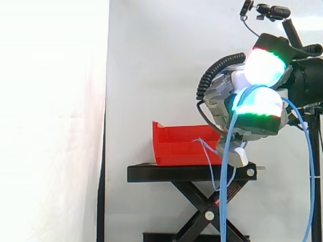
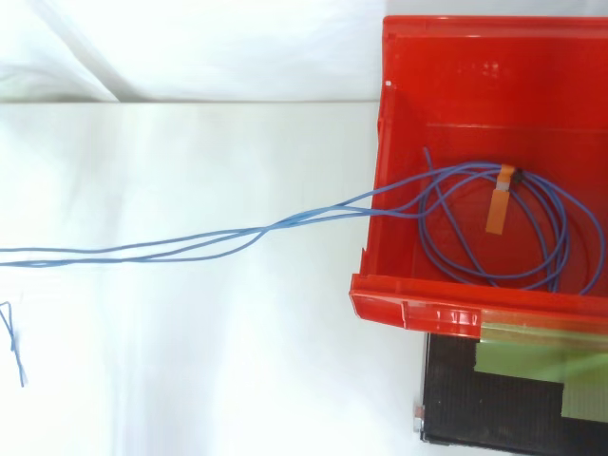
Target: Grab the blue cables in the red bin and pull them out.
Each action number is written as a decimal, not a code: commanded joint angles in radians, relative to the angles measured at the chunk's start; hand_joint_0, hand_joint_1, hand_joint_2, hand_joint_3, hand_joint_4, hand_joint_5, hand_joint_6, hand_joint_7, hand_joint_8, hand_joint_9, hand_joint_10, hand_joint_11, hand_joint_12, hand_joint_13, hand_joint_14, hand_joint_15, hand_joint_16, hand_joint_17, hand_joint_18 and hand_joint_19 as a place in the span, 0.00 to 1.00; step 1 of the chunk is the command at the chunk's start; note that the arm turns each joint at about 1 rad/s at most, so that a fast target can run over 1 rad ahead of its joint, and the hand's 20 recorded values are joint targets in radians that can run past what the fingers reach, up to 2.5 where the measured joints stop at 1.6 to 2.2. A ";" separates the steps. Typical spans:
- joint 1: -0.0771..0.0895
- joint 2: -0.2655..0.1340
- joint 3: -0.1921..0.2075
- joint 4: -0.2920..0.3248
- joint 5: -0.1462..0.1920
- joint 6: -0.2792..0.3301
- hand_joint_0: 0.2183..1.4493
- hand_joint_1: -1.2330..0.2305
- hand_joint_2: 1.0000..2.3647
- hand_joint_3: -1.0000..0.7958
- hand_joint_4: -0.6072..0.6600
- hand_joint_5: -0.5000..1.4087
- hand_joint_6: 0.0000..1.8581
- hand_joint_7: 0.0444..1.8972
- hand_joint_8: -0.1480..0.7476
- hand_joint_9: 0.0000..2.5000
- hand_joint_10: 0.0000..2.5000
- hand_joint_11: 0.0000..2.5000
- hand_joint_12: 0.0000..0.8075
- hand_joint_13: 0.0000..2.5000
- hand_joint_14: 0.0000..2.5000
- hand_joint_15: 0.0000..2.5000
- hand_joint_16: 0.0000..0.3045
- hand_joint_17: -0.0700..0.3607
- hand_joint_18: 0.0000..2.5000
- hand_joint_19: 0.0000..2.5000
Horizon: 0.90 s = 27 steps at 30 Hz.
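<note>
A red bin (image 1: pixel 174 143) stands on a black stand (image 1: pixel 186 173). My hand (image 1: pixel 224 96) hovers to the right of the bin and above its rim, its glowing pads (image 1: pixel 262 65) closed together on the blue cables (image 1: pixel 228 151). From the pads the strands hang down past the stand, and another loop (image 1: pixel 309 166) drops at the far right. From above, a coil of blue cable (image 2: pixel 494 275) with an orange tag (image 2: pixel 499 204) lies inside the red bin (image 2: pixel 418 309). Several strands (image 2: pixel 190 249) run out over the bin's left wall to the view's left edge.
The black stand is a scissor lift whose top plate (image 2: pixel 494 408) juts out past the bin. A loose blue cable end (image 2: pixel 11 342) lies at the lower left of the top view. A camera mount (image 1: pixel 272 11) sits above the arm. A white curtain hangs behind.
</note>
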 commanded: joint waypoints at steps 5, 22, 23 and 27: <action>-0.003 -0.001 0.000 0.000 0.000 0.000 0.60 0.17 0.01 0.12 0.70 0.49 0.45 0.24 0.48 0.32 0.55 0.51 0.40 0.44 0.34 0.54 0.12 0.36 0.25 0.36; -0.005 -0.001 0.000 0.000 0.000 0.002 0.60 0.15 0.00 0.02 0.71 0.48 0.46 0.24 0.49 0.29 0.57 0.49 0.41 0.42 0.34 0.53 0.12 0.36 0.24 0.36; -0.005 -0.001 0.000 0.000 0.000 0.002 0.60 0.15 0.00 0.01 0.71 0.48 0.47 0.23 0.50 0.28 0.57 0.49 0.41 0.42 0.34 0.53 0.13 0.36 0.24 0.36; -0.005 -0.001 0.000 -0.001 0.000 0.002 0.62 0.14 0.00 0.04 0.71 0.47 0.47 0.23 0.50 0.27 0.59 0.48 0.41 0.42 0.34 0.53 0.13 0.36 0.24 0.35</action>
